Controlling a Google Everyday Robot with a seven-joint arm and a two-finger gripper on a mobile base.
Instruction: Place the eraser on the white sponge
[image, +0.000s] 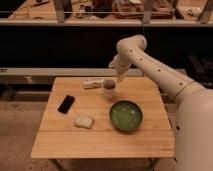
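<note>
The black eraser (66, 104) lies flat on the left part of the wooden table (75, 142). The white sponge (84, 121) lies a little in front of it and to its right, apart from it. My gripper (119, 78) hangs at the back of the table, just above and right of a white cup (109, 88), far from both the eraser and the sponge. It holds nothing that I can see.
A green bowl (125, 115) sits right of centre. A longer whitish block with dark markings (92, 83) lies at the back, left of the cup. My white arm (165, 80) reaches in from the right. A dark shelf runs behind the table.
</note>
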